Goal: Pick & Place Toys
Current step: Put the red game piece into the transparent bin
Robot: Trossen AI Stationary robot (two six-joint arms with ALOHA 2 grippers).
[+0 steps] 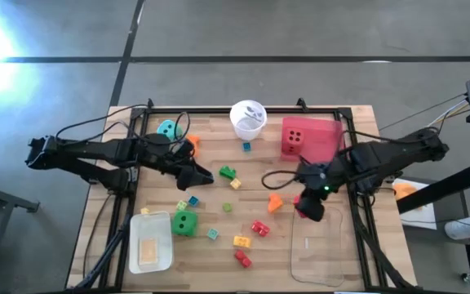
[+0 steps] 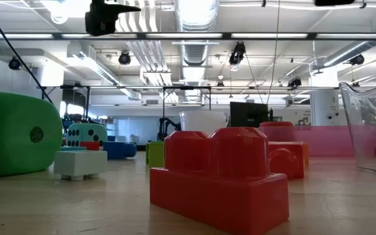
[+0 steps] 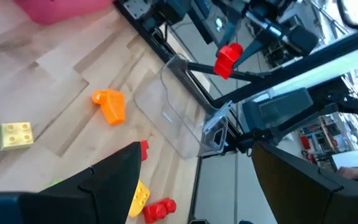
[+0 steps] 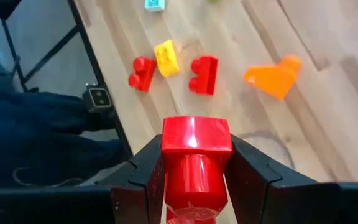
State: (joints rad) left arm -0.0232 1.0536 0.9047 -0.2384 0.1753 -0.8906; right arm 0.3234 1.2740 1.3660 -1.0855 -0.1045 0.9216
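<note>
While my right gripper [image 4: 194,180] clamped a red brick [image 4: 194,158] — clear tray [image 1: 329,245] held nothing.
Left gripper [image 1: 198,175] hung open; most toys remained loose — barely begun.

Strong white glare burns out the upper left corner of the high view, washing over the grey floor [image 1: 243,33]; the tabletop [image 1: 219,245] is evenly lit, with soft shadows. In the low view, ceiling strip lights [image 2: 194,13] glow brightly, the near red brick [image 2: 220,179] looks soft, and the room behind is hazy. Both wrist views are slightly blurred.
</note>
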